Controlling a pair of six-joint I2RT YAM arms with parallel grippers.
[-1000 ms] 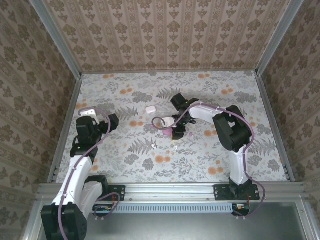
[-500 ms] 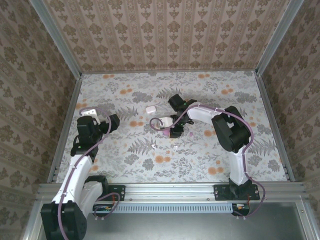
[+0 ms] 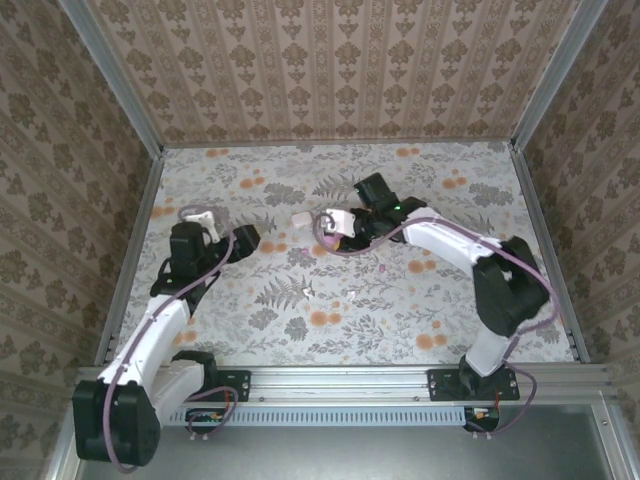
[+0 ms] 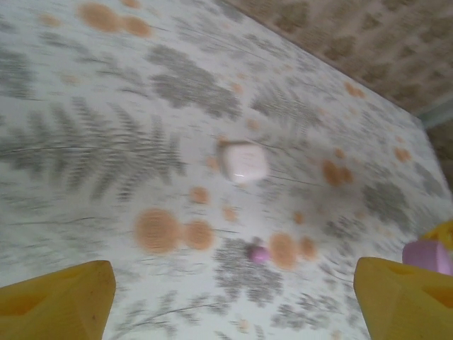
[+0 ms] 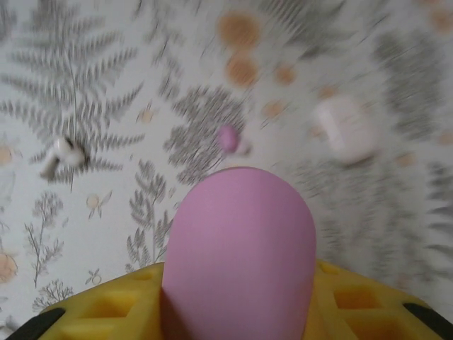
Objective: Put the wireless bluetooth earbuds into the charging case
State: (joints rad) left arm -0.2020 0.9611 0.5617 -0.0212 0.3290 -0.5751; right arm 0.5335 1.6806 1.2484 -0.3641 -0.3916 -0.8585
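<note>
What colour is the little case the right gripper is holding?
The case is pinkish-purple, clearest in the right wrist view.

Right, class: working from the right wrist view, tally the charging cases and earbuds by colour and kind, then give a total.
pink pebble-shaped plastic charging case: 1
white pebble-shaped plastic charging case: 1
tiny magenta-pink plastic earbud: 1
tiny white plastic earbud, blurred: 1
Total: 4
</note>
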